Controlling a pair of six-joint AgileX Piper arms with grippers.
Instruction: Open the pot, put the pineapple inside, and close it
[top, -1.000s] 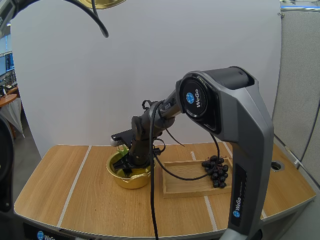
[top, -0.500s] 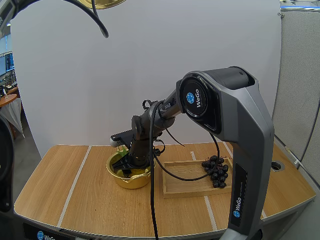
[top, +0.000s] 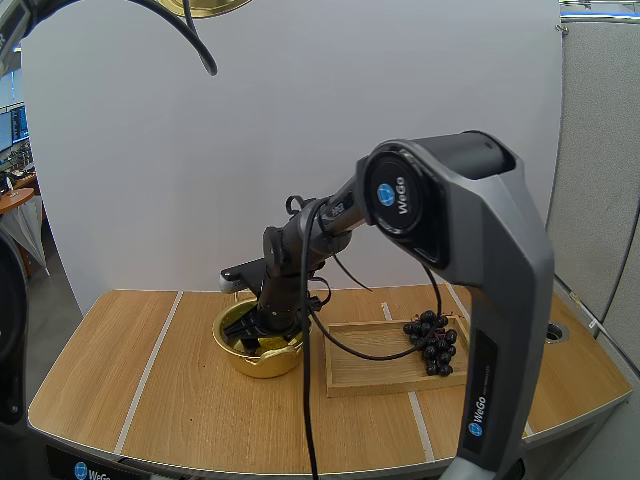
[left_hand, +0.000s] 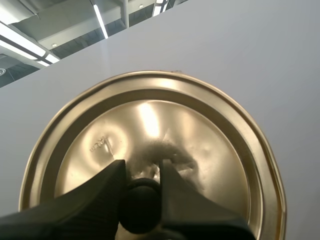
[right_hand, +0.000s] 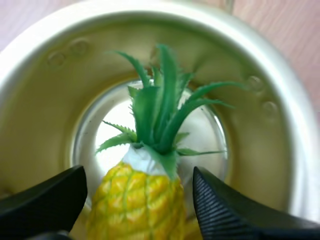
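Observation:
The gold pot (top: 258, 352) stands open on the table, left of the tray. My right gripper (top: 256, 334) reaches down into it. Between its spread fingers, in the right wrist view, the yellow pineapple (right_hand: 137, 207) with green leaves lies on the floor of the pot (right_hand: 35, 100). My right gripper (right_hand: 139, 175) is open, with a thin gap on each side of the fruit. High above, the gold lid (top: 205, 7) hangs at the high view's upper edge. My left gripper (left_hand: 142, 170) is shut on the black knob (left_hand: 140, 212) of the lid (left_hand: 210, 150).
A wooden tray (top: 372, 372) lies right of the pot, with a bunch of dark grapes (top: 432, 343) on its right end. My right arm's large grey link (top: 480, 260) rises over the table's right half. Bare tabletop (top: 130, 380) stretches left of the pot.
My right arm has shifted slightly, and its wrist sits about as high as before over the pot. The lid stays held up high.

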